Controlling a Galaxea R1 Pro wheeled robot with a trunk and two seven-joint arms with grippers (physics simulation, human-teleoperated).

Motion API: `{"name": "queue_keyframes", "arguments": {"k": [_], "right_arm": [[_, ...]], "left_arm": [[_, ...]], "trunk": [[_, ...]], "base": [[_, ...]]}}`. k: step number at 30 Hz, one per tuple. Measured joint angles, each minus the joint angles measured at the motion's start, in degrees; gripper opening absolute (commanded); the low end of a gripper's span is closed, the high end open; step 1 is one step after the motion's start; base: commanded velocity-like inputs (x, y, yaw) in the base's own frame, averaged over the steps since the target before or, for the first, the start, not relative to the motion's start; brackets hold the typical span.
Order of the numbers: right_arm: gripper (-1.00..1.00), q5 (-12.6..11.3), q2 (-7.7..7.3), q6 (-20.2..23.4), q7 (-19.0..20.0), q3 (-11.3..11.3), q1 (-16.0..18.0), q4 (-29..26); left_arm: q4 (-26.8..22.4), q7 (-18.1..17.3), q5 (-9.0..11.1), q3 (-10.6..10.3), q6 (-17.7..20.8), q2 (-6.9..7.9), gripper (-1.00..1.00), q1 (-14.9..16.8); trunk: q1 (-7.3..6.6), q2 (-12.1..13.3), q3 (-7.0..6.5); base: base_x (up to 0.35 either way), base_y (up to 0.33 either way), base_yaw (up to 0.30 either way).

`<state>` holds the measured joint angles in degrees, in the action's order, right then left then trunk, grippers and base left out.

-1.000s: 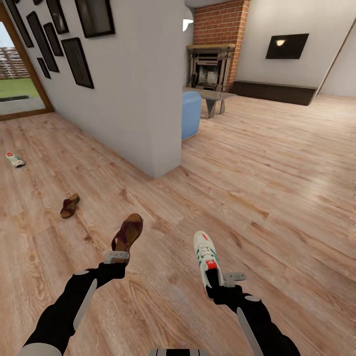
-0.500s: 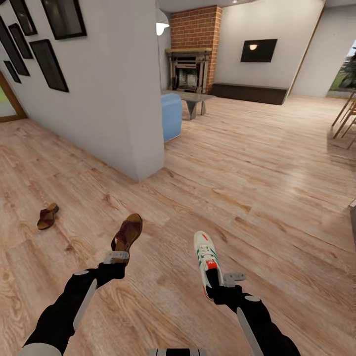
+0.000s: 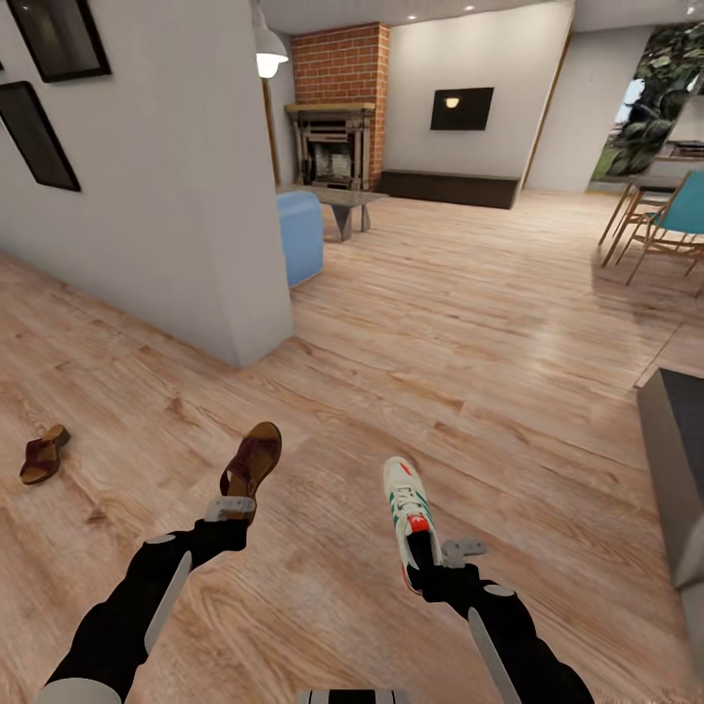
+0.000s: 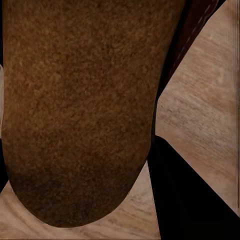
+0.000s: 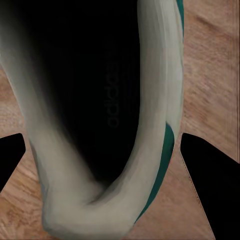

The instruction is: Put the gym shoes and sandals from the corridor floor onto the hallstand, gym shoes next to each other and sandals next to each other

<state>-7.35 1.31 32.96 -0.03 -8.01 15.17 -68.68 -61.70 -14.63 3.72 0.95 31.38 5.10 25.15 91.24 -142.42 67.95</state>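
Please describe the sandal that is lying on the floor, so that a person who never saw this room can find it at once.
Start at the white wall with dark picture frames on the head view's left. On the wood-plank floor in front of it, far left, lies a small brown sandal on the floor. Unlike the other sandal, held up by the left gripper, nothing touches it.

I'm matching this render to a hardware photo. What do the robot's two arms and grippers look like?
Both arms are black with rounded segments; the left arm and right arm each carry a pale grey strip along the forearm and a grey ring near the wrist. The left gripper and right gripper are light grey, blocky brackets. No cables or markings are visible.
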Motion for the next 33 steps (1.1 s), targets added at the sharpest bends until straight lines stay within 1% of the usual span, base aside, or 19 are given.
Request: {"name": "queue_keyframes", "arguments": {"k": [9, 13, 24, 33], "right_arm": [[-1.0, 0.0, 0.0, 0.0, 0.0, 0.0, 0.0, 0.0], [-1.0, 0.0, 0.0, 0.0, 0.1, 0.0, 0.0, 0.0], [-1.0, 0.0, 0.0, 0.0, 0.2, 0.0, 0.0, 0.0], [-1.0, 0.0, 0.0, 0.0, 0.2, 0.0, 0.0, 0.0]], "left_arm": [[0.0, 0.0, 0.0, 0.0, 0.1, -0.06, -1.0, 0.0], [0.0, 0.0, 0.0, -0.1, 0.1, -0.18, -1.0, 0.0], [0.0, 0.0, 0.0, 0.0, 0.1, -0.35, -1.0, 0.0], [0.0, 0.0, 0.0, 0.0, 0.1, -0.35, -1.0, 0.0]], "trunk": [[0.0, 0.0, -0.62], [0.02, 0.0, -0.89], [0.02, 0.0, -1.47], [0.0, 0.0, -1.51]], "base": [[-0.012, 0.0, -0.234], [-0.189, 0.075, -0.234], [-0.231, 0.185, -0.265], [-0.05, 0.043, -0.299]]}}
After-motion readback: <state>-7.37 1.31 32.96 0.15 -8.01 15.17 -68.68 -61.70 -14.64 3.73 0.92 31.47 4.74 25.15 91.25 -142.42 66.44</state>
